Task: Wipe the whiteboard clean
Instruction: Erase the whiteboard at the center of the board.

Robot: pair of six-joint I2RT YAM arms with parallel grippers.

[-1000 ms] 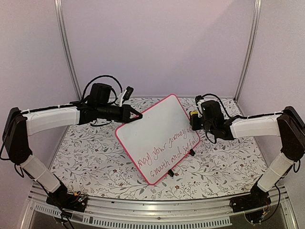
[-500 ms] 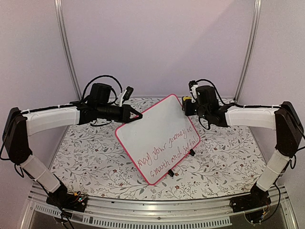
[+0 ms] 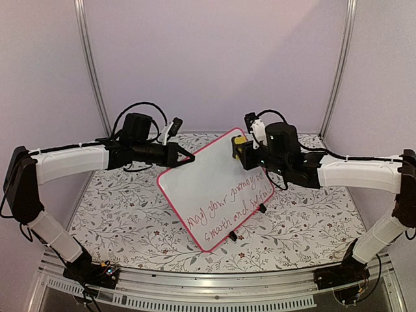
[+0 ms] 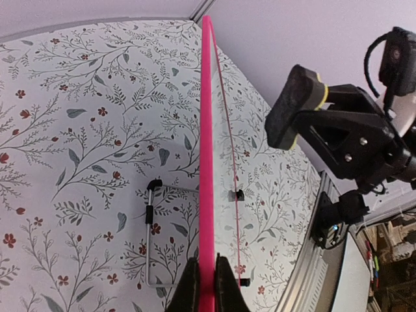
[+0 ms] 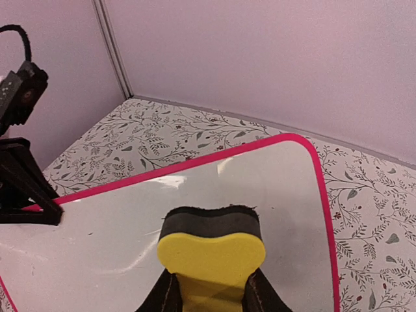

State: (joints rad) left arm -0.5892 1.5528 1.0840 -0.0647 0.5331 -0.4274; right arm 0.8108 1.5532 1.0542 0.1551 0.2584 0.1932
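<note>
Pink-red framing runs round the whiteboard [image 3: 218, 188], which is lifted off the table [image 3: 117, 208] and tilted like a diamond, one rounded corner up near the back wall and another low towards the arms. Its white face is turned up to the top camera. Two lines of red cursive handwriting [image 3: 229, 203] cross the lower right part of the face; the upper left part is blank. Two small black clip feet [image 3: 261, 208] sit on the lower right edge, above the leaf-and-flower cloth.

From the left, the left gripper [image 3: 185, 157] reaches in level, and its dark fingers are pinched together on the frame at the board's upper left edge. The left wrist view shows the board edge-on as a thin pink line, with the two fingertips pressed against it from either side.

Coming in from the right, the right gripper [image 3: 239, 148] has its jaws clamped on a yellow block eraser [image 3: 240, 141] with a dark felt pad. The block juts out beyond the fingertips with the felt towards the board. It hangs near the board's top corner. In the left wrist view a clear gap separates felt and white surface, so the two are close but apart. The right wrist view looks down over the eraser onto the blank upper area of the board
</note>
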